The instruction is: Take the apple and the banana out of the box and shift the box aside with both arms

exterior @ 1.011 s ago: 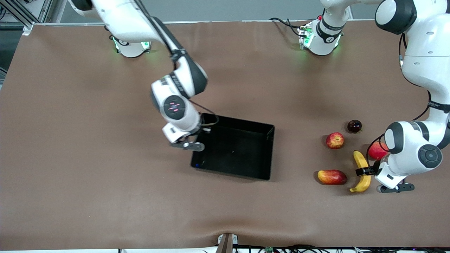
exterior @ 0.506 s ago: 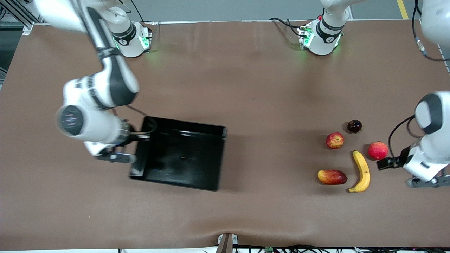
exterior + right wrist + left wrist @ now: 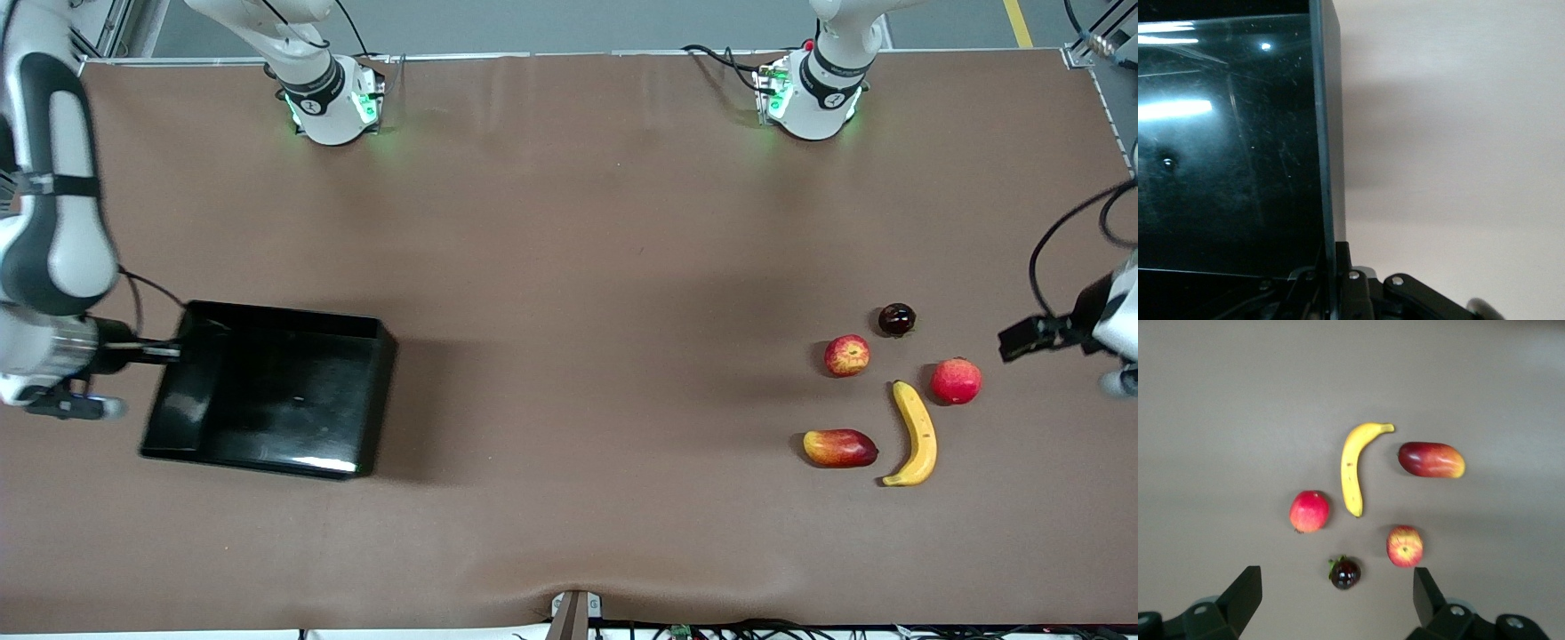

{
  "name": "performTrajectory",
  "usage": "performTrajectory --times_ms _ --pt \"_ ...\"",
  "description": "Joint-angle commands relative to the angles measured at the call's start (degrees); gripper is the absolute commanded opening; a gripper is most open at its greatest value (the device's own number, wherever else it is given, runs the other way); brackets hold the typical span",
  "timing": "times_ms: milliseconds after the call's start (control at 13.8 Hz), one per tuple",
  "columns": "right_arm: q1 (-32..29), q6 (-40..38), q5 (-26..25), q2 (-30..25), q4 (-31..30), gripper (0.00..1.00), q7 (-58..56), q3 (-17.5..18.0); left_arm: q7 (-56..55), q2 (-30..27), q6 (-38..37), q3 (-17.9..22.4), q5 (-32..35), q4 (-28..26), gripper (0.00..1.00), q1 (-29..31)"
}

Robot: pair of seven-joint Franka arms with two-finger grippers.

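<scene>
The black tray sits at the left of the front frame, at the right arm's end of the brown surface, and nothing lies in it; its glossy floor only reflects light. The right gripper, at the far left edge of that frame, has its fingers clamped tight on the tray's wall, and the right wrist view shows that thin upright wall running straight down into the closed fingers. All the fruit lies loose on the surface at the lower right of the front frame, well apart from the tray. The banana lies lowest, with the mango-like fruit just beside it; the blotched apple is above them, a plain red fruit is beside the banana's upper end, and a small dark fruit is uppermost. The left gripper hangs at the right edge of the front frame, holding nothing; the left wrist view shows its fingers spread wide with the five fruits lying between them.
</scene>
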Motion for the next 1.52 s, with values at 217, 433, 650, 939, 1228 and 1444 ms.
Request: performTrajectory --times_ms 217,433,650,939,1228,1444 --pt "-11.14 13.95 -1.11 0.59 -12.99 0.00 -11.13 1.63 0.57 -9.31 -7.00 -0.91 -7.10 -2.71 1.00 0.05" --pt "-11.95 17.05 -1.11 0.77 -16.44 0.00 -12.21 1.63 -0.40 -12.65 -7.71 0.84 -8.51 -5.86 1.00 -2.14" --pt "-11.86 16.96 -1.19 1.73 -16.36 0.50 -12.65 1.63 -0.66 -15.64 -7.71 8.48 -11.07 -9.20 1.00 -9.43" --pt "-10.45 14.08 -1.28 1.65 -11.54 1.00 -12.39 1.89 -2.94 -18.63 -7.80 12.00 -11.16 -12.55 1.00 -14.53" --pt "-6.42 7.39 -1.19 1.73 1.28 1.00 -12.74 2.07 -2.87 -19.16 -7.71 13.42 -11.24 -13.08 1.00 -15.34" --pt "-2.99 7.47 -0.84 1.73 7.18 1.00 -12.65 2.07 -3.21 -18.90 -7.71 13.07 -10.98 -12.82 1.00 -15.60"
